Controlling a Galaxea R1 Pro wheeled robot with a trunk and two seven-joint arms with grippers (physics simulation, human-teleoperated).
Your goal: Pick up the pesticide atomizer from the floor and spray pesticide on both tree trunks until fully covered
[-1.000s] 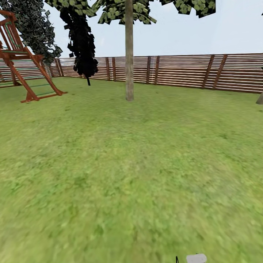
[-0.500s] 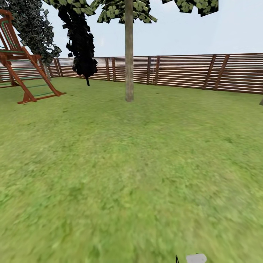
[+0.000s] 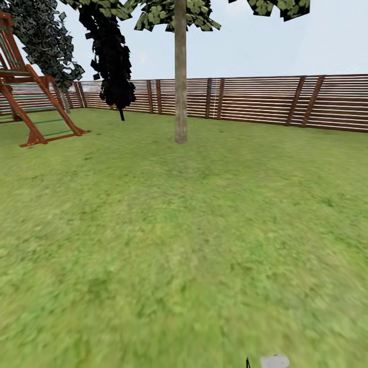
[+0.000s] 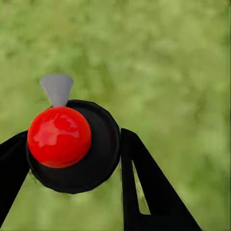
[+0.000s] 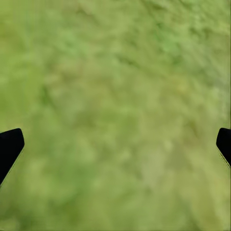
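Observation:
In the left wrist view the pesticide atomizer (image 4: 94, 159), a round black body with a red ball and a grey nozzle, sits between my two black fingers. My left gripper (image 4: 72, 154) is shut on it above blurry green grass. My right gripper (image 5: 118, 144) is open over bare grass, its fingertips far apart. In the head view one tree stands ahead, and its pale tree trunk (image 3: 180, 76) rises from the lawn in front of the fence. A second green-leaved tree (image 3: 46, 41) stands at the far left behind the play frame. A small pale grey piece (image 3: 275, 361) peeks in at the bottom edge.
A red-brown wooden play frame (image 3: 30, 102) stands at the left. A black-leaved tree with a thin black trunk (image 3: 113, 56) is beside it. A brown slatted fence (image 3: 255, 99) closes the lawn at the back. Open floor (image 3: 184, 245) of grass lies between me and the trunk.
The whole head view has shifted, so the camera moved: the play frame slid left, the near trunk's base sits slightly lower, and a trunk base at the right edge left the picture.

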